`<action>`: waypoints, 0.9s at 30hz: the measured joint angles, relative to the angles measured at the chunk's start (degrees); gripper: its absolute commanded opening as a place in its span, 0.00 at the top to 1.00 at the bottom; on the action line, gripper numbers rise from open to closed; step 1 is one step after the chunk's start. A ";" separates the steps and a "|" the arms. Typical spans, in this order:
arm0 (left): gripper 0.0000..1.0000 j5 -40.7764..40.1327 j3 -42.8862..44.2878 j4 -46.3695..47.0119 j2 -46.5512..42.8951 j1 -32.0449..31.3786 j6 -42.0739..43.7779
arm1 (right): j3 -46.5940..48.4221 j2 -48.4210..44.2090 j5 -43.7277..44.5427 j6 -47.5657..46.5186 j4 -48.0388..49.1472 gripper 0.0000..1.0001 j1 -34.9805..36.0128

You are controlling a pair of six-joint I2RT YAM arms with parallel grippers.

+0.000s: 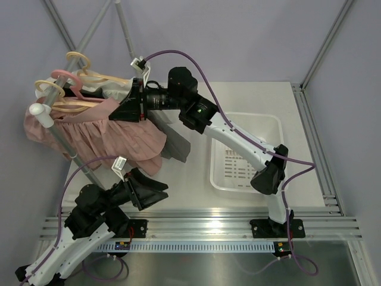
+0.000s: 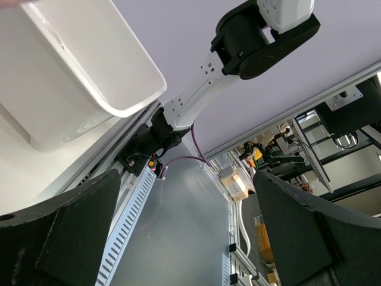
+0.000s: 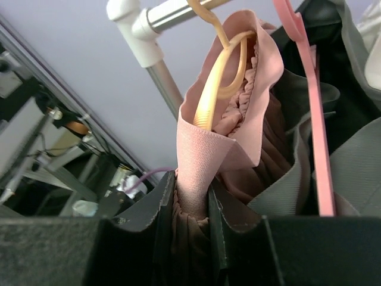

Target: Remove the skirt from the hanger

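1. The right claw (image 3: 190,208) is narrowed onto the skirt (image 3: 205,149). A fold of its pink elastic waistband is pinched between the two jaws.
2. Just above the claw, the waistband is looped over the end of the cream hanger (image 3: 209,89), so the skirt is not yet off it.
3. To one side of the claw, in its own wrist view, a pink hanger (image 3: 315,119) runs down beside a grey garment (image 3: 351,173).
4. Farther up from the claw, the cream hanger's hook reaches the metal rail (image 3: 178,7), which ends in a white cap.
5. In the overhead view, the rest of the skirt hangs in gathered folds below the rail, spreading from the right claw towards the arm bases.
6. The left claw (image 1: 156,192) is well apart from the right one, near the skirt's hem. Its jaws are spread wide with nothing between them.
7. Beyond the left claw's open jaws lies the white basket (image 1: 269,119).
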 measured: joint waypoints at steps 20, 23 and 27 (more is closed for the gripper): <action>0.01 -0.55 4.83 -3.52 0.85 0.00 1.38 | -10.47 -5.07 -3.30 11.98 11.30 1.00 -0.96; 0.01 -0.70 7.80 -3.87 0.87 0.00 3.04 | -15.02 -8.07 -3.23 11.10 11.82 1.00 -1.40; 0.02 -1.38 12.55 -5.75 1.68 0.00 5.81 | -19.91 -12.26 -3.26 10.58 12.70 1.00 -2.32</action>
